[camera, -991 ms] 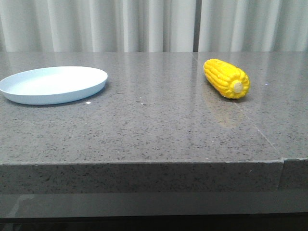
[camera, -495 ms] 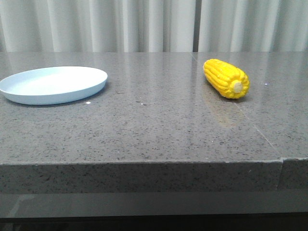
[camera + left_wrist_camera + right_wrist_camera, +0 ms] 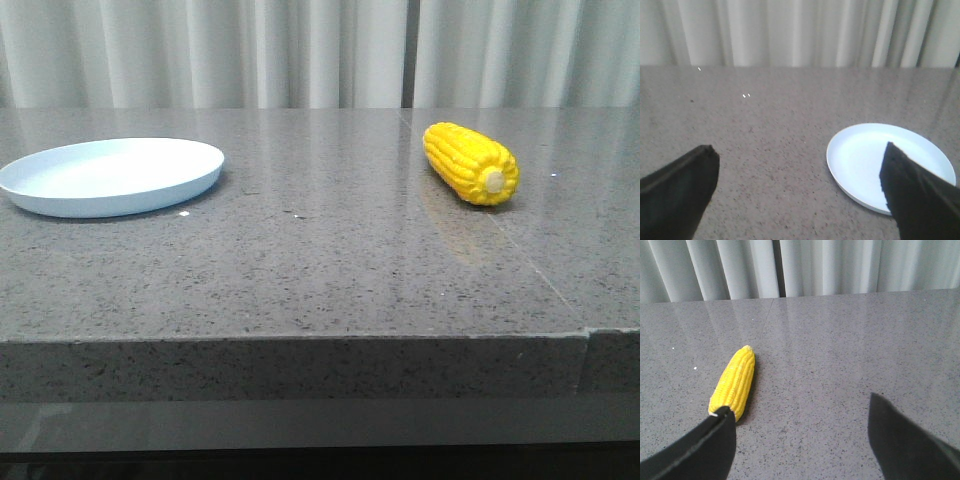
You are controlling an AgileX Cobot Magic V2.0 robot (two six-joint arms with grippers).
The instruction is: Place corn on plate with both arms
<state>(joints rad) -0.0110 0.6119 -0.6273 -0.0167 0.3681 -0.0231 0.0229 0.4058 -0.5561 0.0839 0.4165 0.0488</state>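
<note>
You see the corn (image 3: 470,162) lying on the desk (image 3: 320,260) at right — well apart from the plate (image 3: 110,176) at left. Left tool (image 3: 800,180) spread wide, gripping nothing. Right tool (image 3: 802,440) wide too — corn just beyond one finger.

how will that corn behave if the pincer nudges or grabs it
The corn is round and lies on its side on the smooth polished table, so a sideways nudge would probably roll it. Its glossy kernels may slip between fingers. It looks rigid, unlikely to bend.
</note>
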